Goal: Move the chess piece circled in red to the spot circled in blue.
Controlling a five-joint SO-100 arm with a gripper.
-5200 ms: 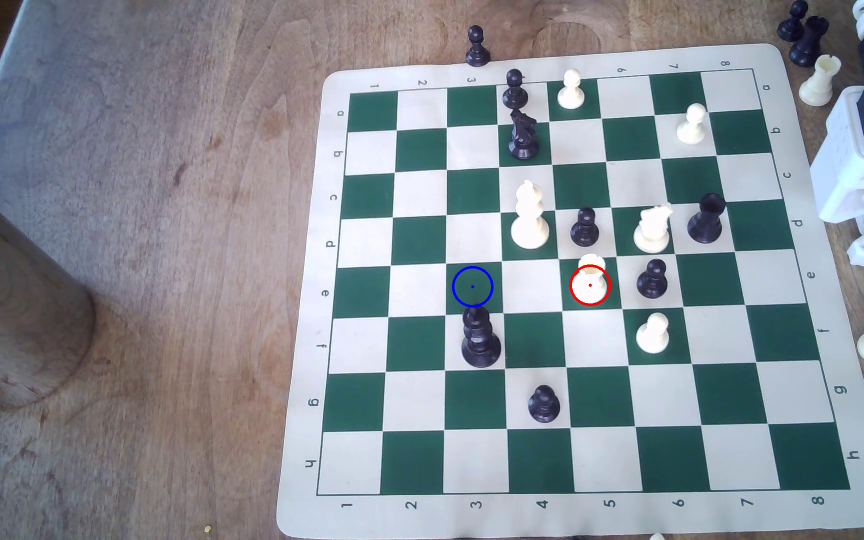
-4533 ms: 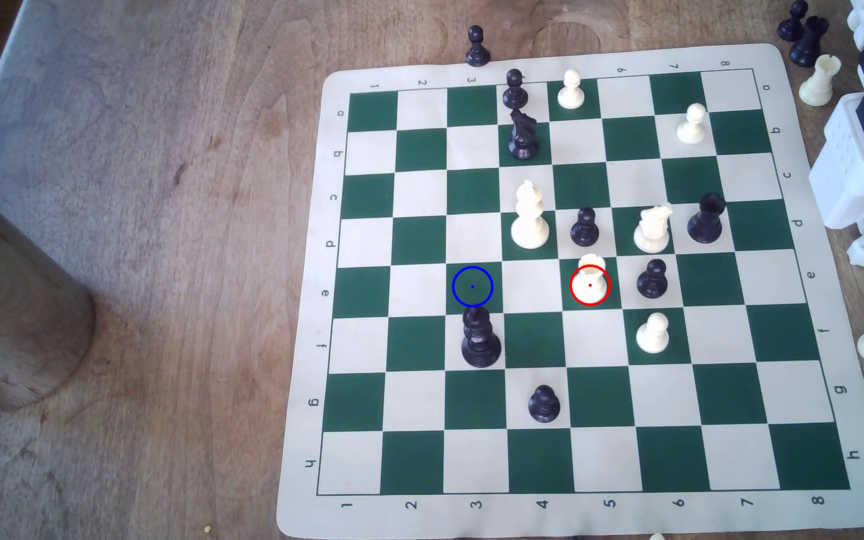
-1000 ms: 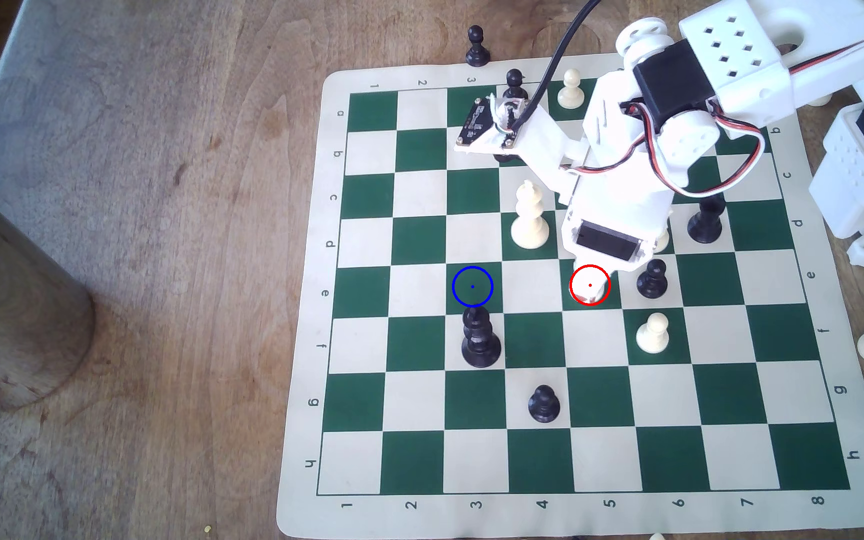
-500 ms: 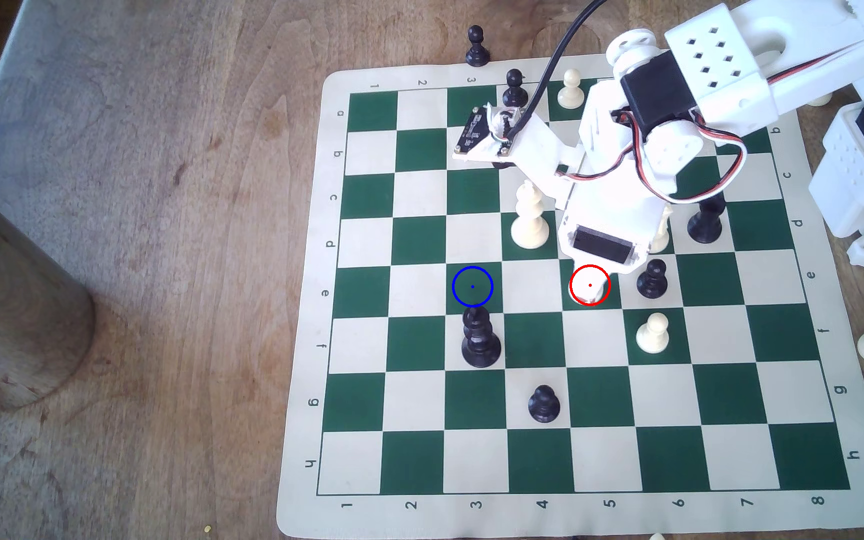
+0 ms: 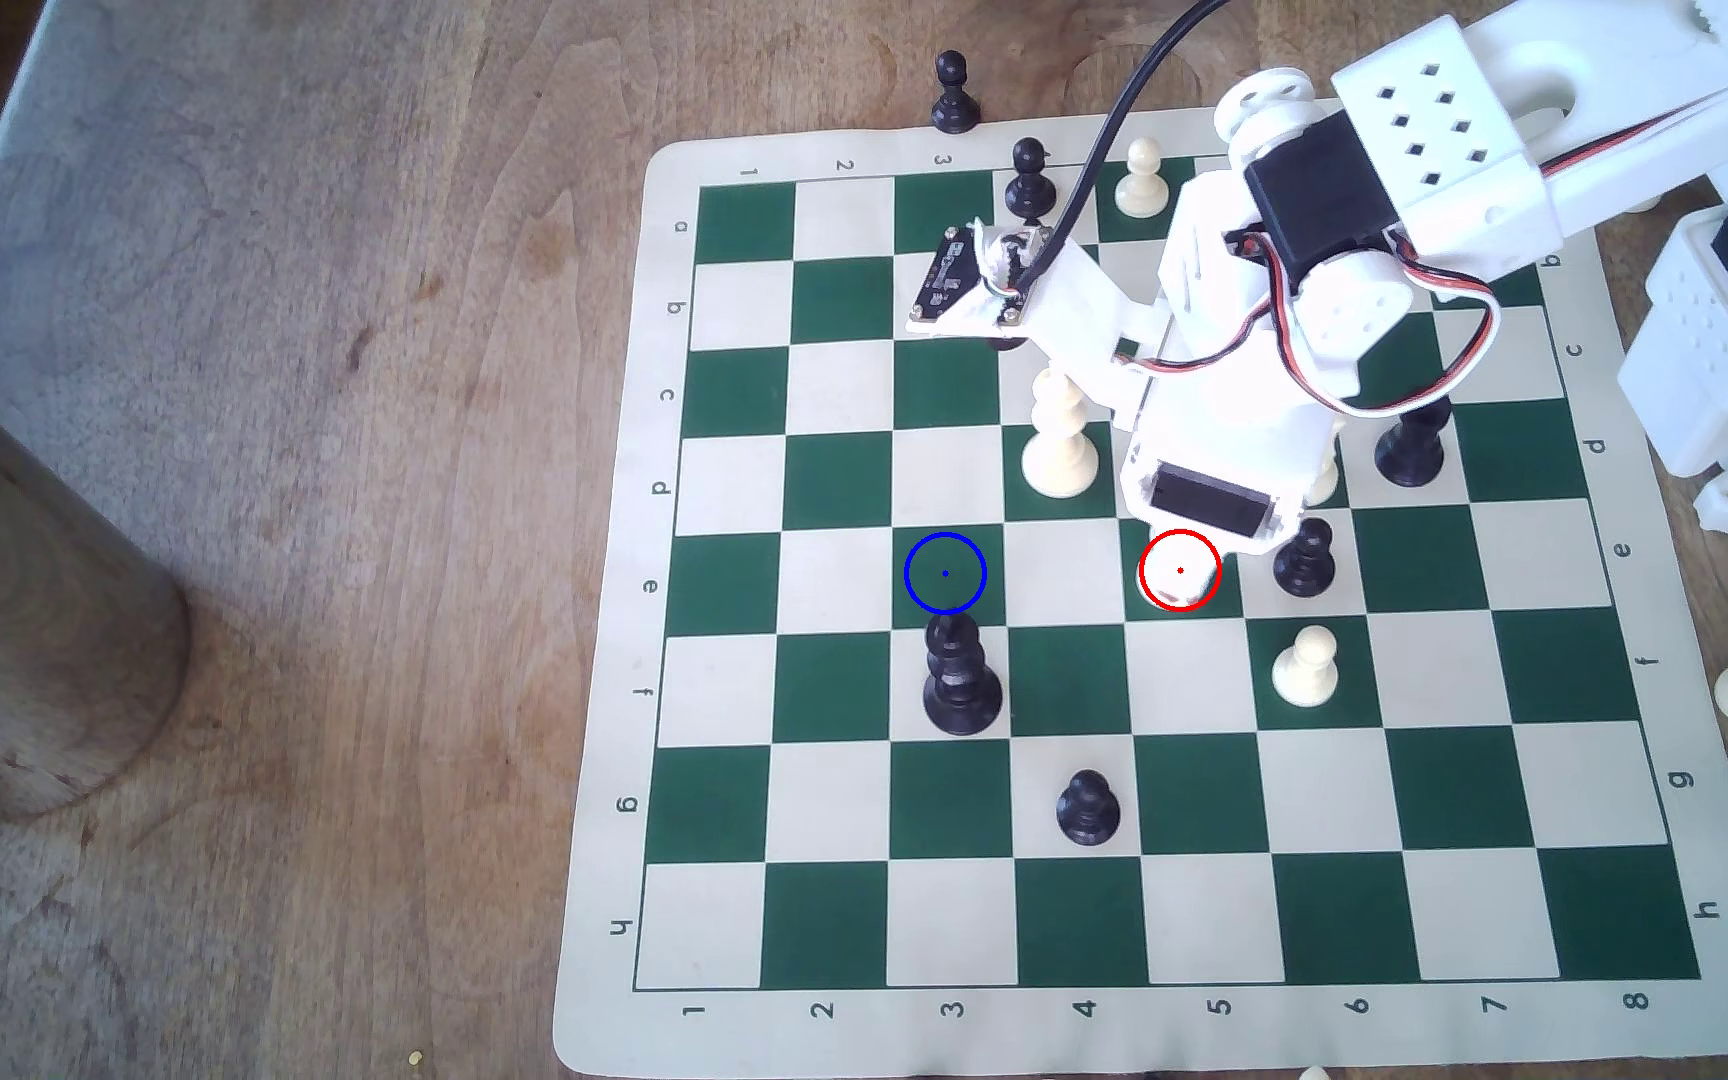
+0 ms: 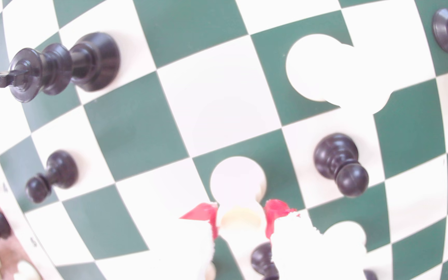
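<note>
fingers [image 6: 240, 219] clenched on white rook [image 6: 239, 188] | green-and-cream chess mat [image 5: 1462, 1038] | worn wooden table [image 5: 320, 415]

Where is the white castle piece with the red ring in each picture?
Exterior view: the white rook peeks out under the arm, inside the red ring on a green square.
Wrist view: the white rook stands between the red-tipped jaws.
Shared landmark: the black king.

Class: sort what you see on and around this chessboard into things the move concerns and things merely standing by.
Concerned: white rook, pincer straddling its top, blue-ringed square.

Standing by: black king, white bishop, black pawns, white pawn, wooden cylinder.
</note>
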